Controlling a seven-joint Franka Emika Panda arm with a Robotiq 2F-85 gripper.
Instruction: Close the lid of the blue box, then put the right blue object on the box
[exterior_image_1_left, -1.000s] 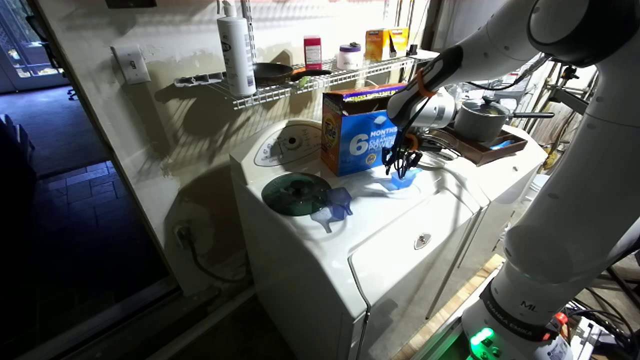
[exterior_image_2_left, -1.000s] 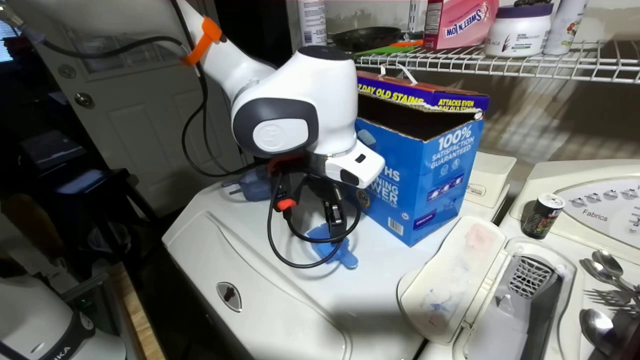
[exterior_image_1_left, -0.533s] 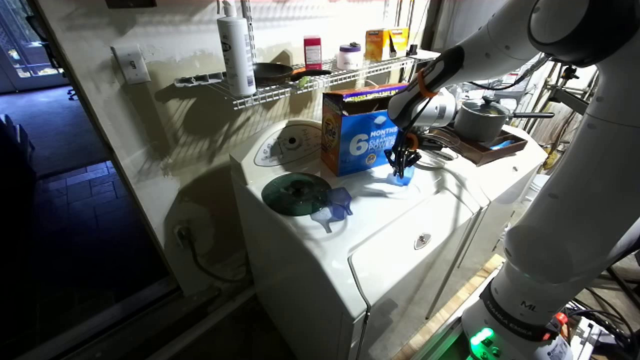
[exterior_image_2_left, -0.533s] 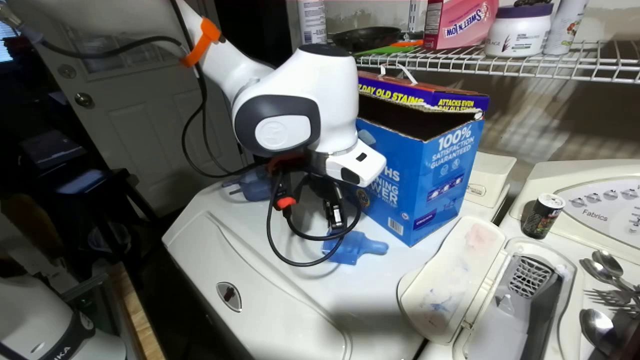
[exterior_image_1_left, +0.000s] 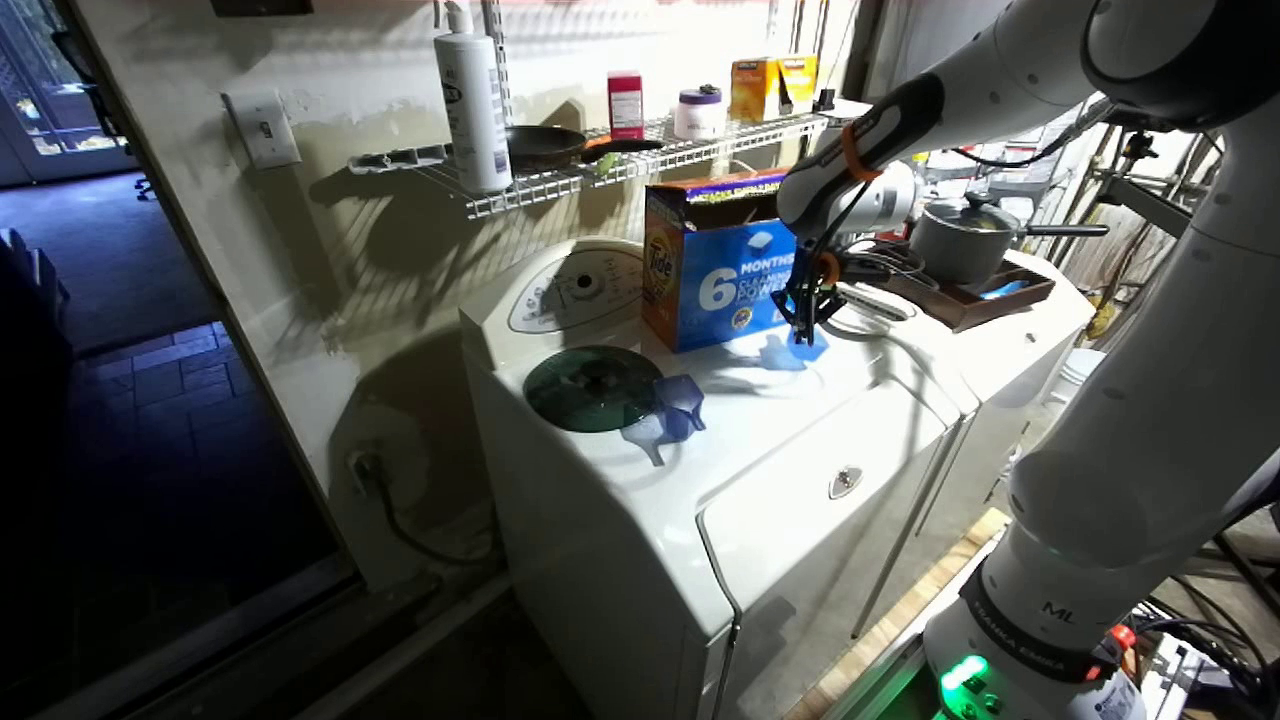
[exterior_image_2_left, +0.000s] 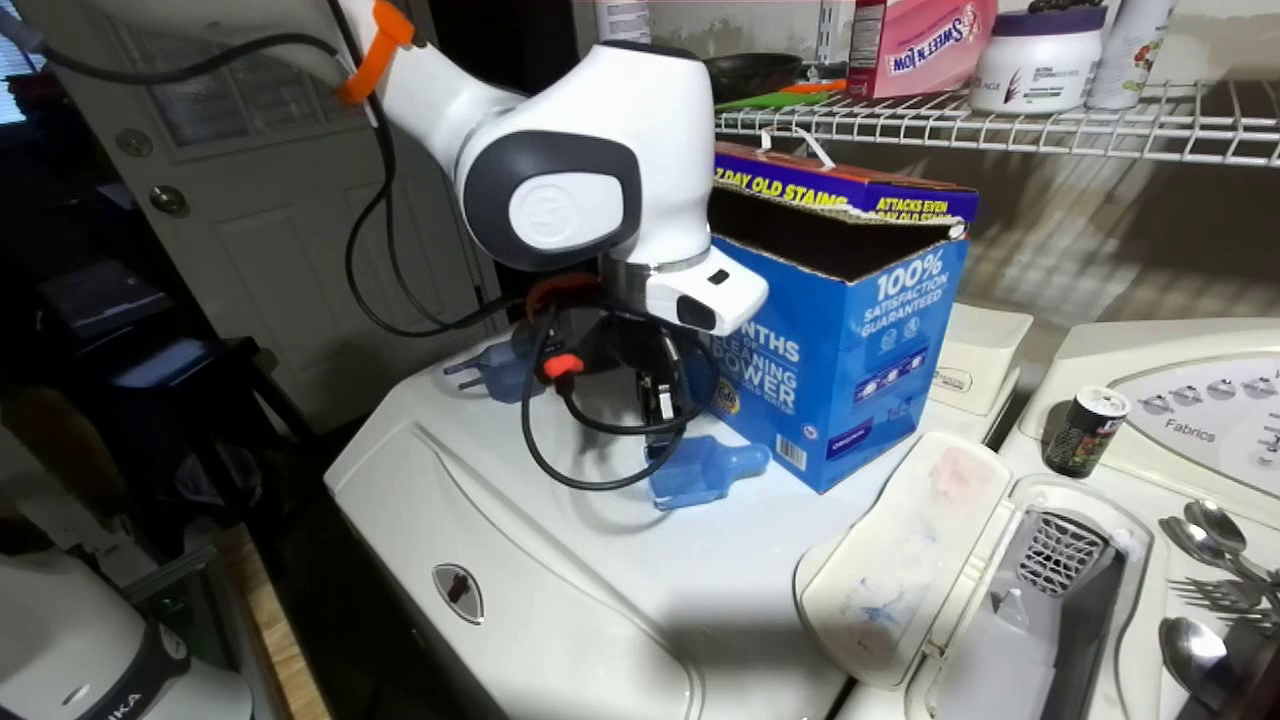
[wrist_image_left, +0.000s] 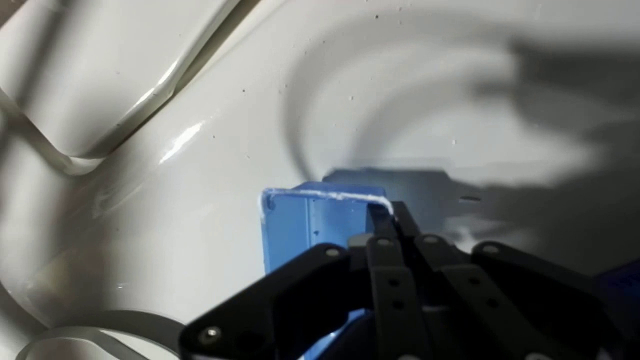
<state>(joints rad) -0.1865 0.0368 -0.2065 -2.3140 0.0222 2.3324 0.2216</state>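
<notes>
The blue box (exterior_image_1_left: 720, 290) stands upright on the white washer top, its dark inside showing in both exterior views. Its lid (exterior_image_2_left: 850, 190), with a purple printed edge, is tipped back behind the opening. The right blue object (exterior_image_2_left: 700, 472) is a pale-blue scoop in front of the box. My gripper (wrist_image_left: 392, 215) is shut on one side wall of this scoop (wrist_image_left: 287, 225), near the rim. A shadow beside it suggests that it hangs slightly above the washer. The fingers hide part of the scoop in the wrist view.
A darker blue scoop (exterior_image_1_left: 680, 405) lies by a green round disc (exterior_image_1_left: 590, 388) on the washer. A wire shelf (exterior_image_2_left: 1000, 130) runs above and behind the box. A pot (exterior_image_1_left: 965, 240) sits in a brown tray (exterior_image_1_left: 960, 315). A hinged white lid (exterior_image_2_left: 915, 560) lies open nearby.
The jaws have come together on the scoop's wall. The scoop has turned, its handle swinging toward the box, and it has risen slightly with the arm.
</notes>
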